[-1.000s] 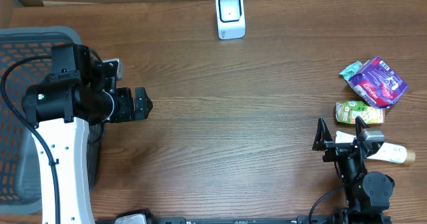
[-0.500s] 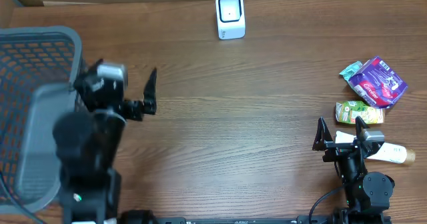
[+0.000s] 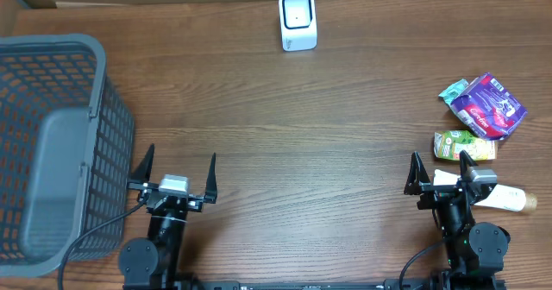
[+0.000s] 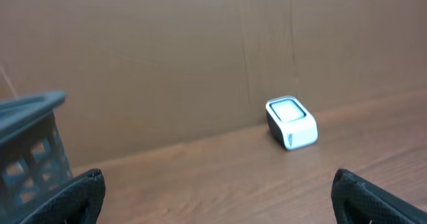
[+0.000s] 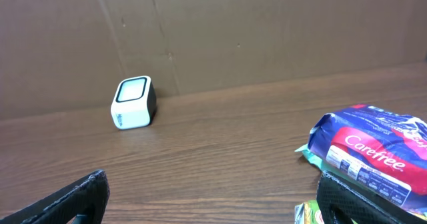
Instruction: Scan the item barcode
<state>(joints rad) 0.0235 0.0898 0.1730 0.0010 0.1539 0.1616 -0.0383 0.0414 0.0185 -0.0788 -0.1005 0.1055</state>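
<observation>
The counter (image 3: 328,152) is dark brown wood, its grain running side to side. A small white scanner (image 3: 297,20) stands alone at the far edge, near the middle. A grey mesh basket (image 3: 52,41) takes up the left end. Over on the right is a loose cluster: a purple pack (image 3: 489,107) lying partly on a green wrapper (image 3: 452,91), a green carton (image 3: 464,145) just in front of them, and nearer still a white bottle (image 3: 504,198) on its side.
</observation>
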